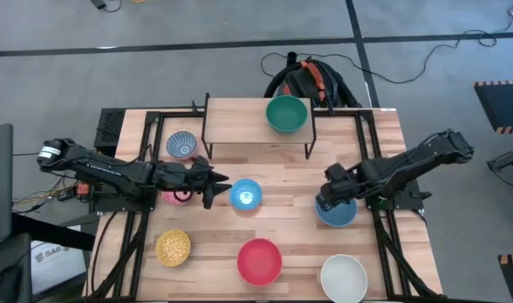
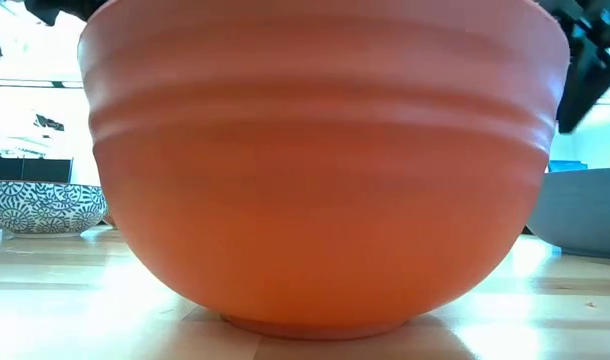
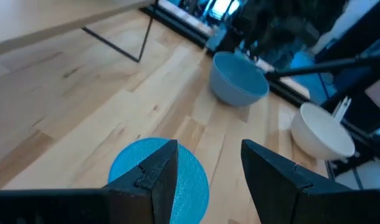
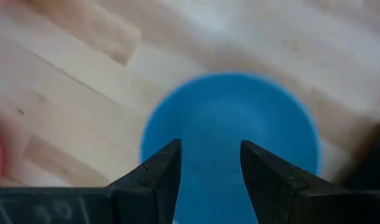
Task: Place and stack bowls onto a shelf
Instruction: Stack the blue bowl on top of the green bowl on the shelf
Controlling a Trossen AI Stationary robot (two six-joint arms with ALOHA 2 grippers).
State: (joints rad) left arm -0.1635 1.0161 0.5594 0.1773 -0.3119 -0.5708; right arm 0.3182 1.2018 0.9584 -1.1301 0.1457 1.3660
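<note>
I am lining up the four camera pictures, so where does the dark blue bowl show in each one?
High view: dark blue bowl right of centre, under the right gripper.
Low view: grey-blue curve at the right edge, behind the red bowl.
Left wrist view: upper middle, beside the white bowl.
Right wrist view: fills the centre.
Shared landmark: the red bowl, except in the left wrist view.

The shelf (image 1: 240, 126) was light wood on black legs and bore a green bowl (image 1: 287, 114). On the pale slatted table (image 1: 290, 215) were a blue-and-white patterned bowl (image 1: 181, 145), pink patterned bowl (image 1: 177, 195), light blue bowl (image 1: 245, 194), dark blue bowl (image 1: 335, 210), yellow bowl (image 1: 173, 247), red bowl (image 1: 259, 260) and white bowl (image 1: 344, 277). Both arms were dark.
</note>
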